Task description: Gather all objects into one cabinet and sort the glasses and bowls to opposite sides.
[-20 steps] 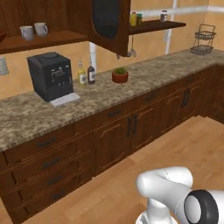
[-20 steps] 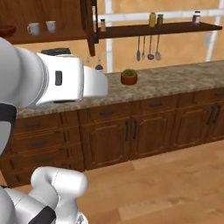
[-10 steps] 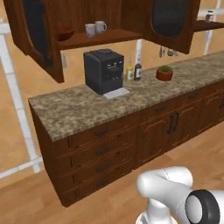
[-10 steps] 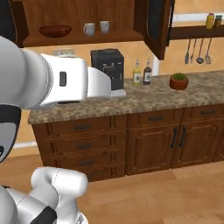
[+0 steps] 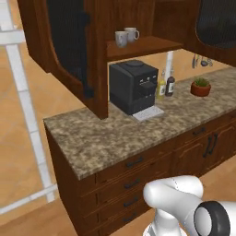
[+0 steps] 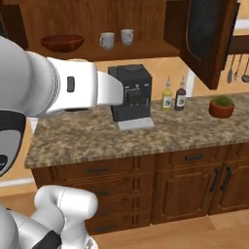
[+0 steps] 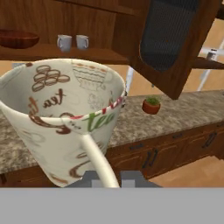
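**Kitchen cabinet with mugs, and one mug in the robot's hand**

Brown speckled stone is covering the long counter (image 6: pixel 97 141), and dark wooden drawers are sitting under it. Up on the wall, the dark wooden cabinet (image 6: pixel 160 48) is standing open, with its door (image 6: pixel 204 39) swinging out to the right in the right base view. Two small pale mugs (image 6: pixel 116 39) are sitting side by side on the shelf. A wide reddish-brown bowl (image 6: pixel 62 43) is resting on the same shelf, well to the left of them.

A black coffee machine (image 6: pixel 130 92) is standing on the counter under the shelf. Two bottles (image 6: pixel 173 95) are waiting just beside it, and a little plant in a red pot (image 6: pixel 222 107) is sitting farther right.

In the hand view, the gripper (image 7: pixel 107 178) is squeezing tight on the loop handle of a cream mug (image 7: pixel 65 118) with brown coffee pictures and the word "tea". This mug is hanging in the air, in front of the counter and below the shelf.
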Available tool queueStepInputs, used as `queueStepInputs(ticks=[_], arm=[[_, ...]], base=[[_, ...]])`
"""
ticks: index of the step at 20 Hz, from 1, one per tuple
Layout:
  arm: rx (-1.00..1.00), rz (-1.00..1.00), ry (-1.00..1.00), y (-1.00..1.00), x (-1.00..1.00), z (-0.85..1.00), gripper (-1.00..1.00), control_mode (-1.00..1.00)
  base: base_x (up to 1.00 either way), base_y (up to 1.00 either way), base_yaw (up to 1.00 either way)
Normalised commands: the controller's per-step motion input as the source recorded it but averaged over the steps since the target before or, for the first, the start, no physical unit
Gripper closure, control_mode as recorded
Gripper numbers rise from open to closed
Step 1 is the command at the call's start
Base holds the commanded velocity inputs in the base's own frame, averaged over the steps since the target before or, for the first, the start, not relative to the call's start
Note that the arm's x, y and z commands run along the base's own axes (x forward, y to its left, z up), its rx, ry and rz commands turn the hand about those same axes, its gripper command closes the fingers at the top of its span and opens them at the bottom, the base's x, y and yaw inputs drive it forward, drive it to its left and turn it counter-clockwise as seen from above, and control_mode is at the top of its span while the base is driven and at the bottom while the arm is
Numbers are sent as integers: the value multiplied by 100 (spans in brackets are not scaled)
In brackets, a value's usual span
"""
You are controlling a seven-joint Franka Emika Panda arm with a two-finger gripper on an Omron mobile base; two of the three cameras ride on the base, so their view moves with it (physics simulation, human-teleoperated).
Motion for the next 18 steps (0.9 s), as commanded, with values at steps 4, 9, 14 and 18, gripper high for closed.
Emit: queueStepInputs(ticks=[4,9,14,18], arm=[[0,0,0,0,0,0,100,100],[0,0,0,0,0,0,100,100],[0,0,0,0,0,0,100,100],[0,0,0,0,0,0,100,100]], base=[[59,0,22],[87,-8,33],[50,-36,33],[1,-73,25]])
